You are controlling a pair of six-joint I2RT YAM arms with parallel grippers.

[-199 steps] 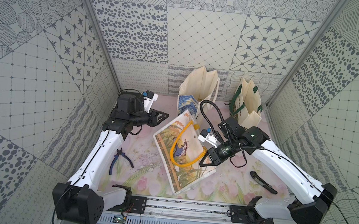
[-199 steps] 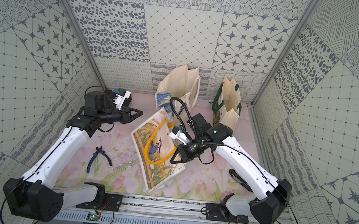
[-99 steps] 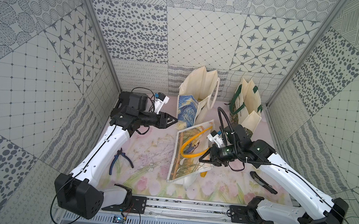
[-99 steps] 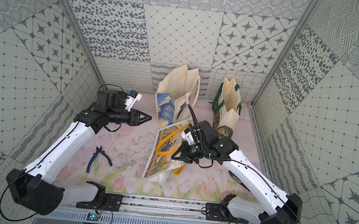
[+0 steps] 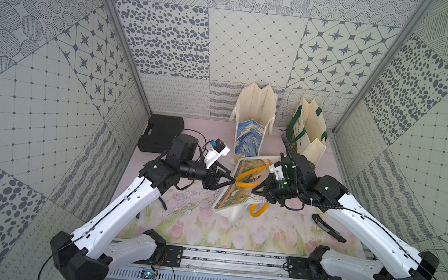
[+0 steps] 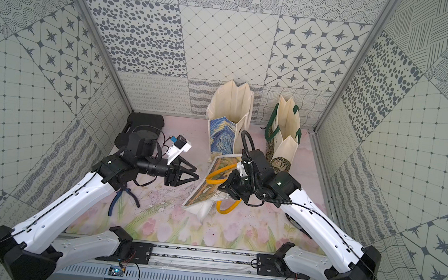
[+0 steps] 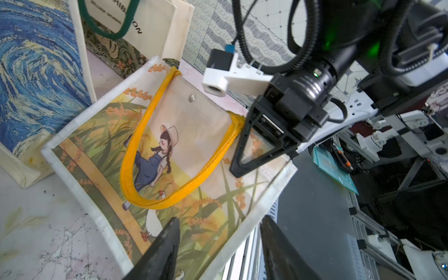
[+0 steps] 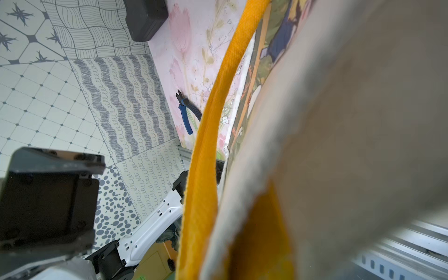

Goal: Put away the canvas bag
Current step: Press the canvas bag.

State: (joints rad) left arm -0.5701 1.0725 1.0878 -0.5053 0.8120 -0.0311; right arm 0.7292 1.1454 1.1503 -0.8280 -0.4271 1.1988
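I keep the right end effector (image 7: 257,155) clamped on the top edge of the canvas bag (image 5: 235,196). The bag now tilts steeper over the worktop (image 5: 194,227), just before the starry-print bag (image 5: 248,137). The left end effector (image 6: 197,173) has advanced beside it, jaws wider apart and empty.

A flower-printed table (image 5: 186,226) is carrying a black case (image 5: 160,133), blue-handled pliers (image 8: 185,120) and a dark tool (image 5: 328,227). A starry-print bag (image 5: 248,137) and a green-handled bag (image 5: 311,135) are standing near its back. The tilted canvas bag (image 5: 232,200) is resting a lower corner there.
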